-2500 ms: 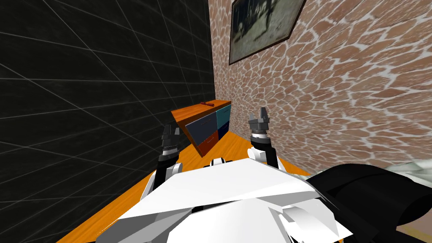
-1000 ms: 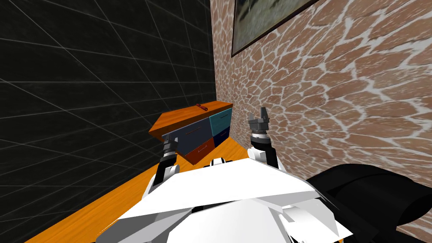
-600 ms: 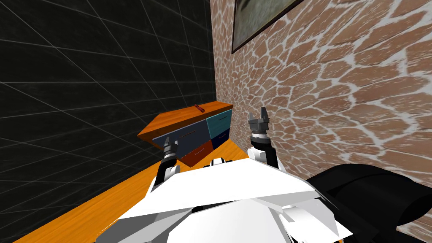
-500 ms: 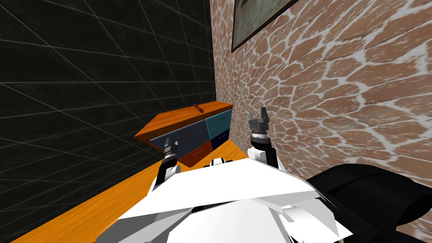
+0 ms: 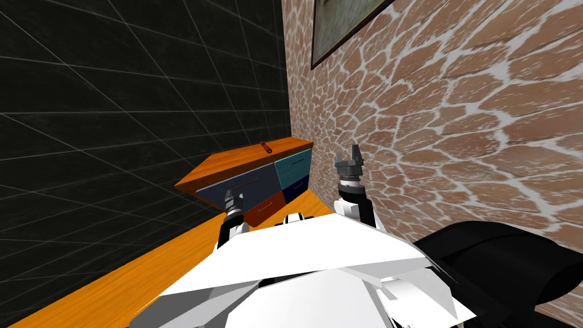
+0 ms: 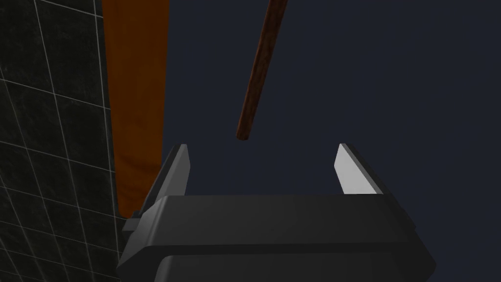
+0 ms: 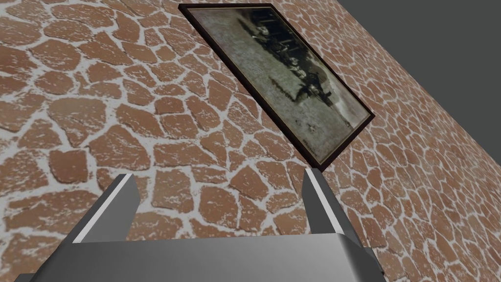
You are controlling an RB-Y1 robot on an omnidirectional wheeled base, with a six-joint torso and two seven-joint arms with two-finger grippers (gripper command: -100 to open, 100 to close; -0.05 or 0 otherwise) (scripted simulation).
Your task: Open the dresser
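**Dresser in the corner, claws before it**

The dresser [image 5: 250, 171] stands on the floor [image 5: 142, 273] in the corner, back to the left wall [image 5: 114, 114], right end by the right wall [image 5: 455, 114]. A small item [image 5: 265, 146] lies on its top. The left claw [image 6: 261, 147] is before the upper left drawer [image 5: 259, 181], with the end of the handle [image 6: 254, 73] just ahead of its fingers, not touching. The right claw [image 5: 349, 155] is right of the dresser.

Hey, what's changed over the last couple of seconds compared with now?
I rolled closer to the dresser, and my left gripper reached forward to the dark drawer front, open, just short of its brown handle. Nothing is gripped. The dresser stays shut; the right gripper stays raised and open beside the stone wall.
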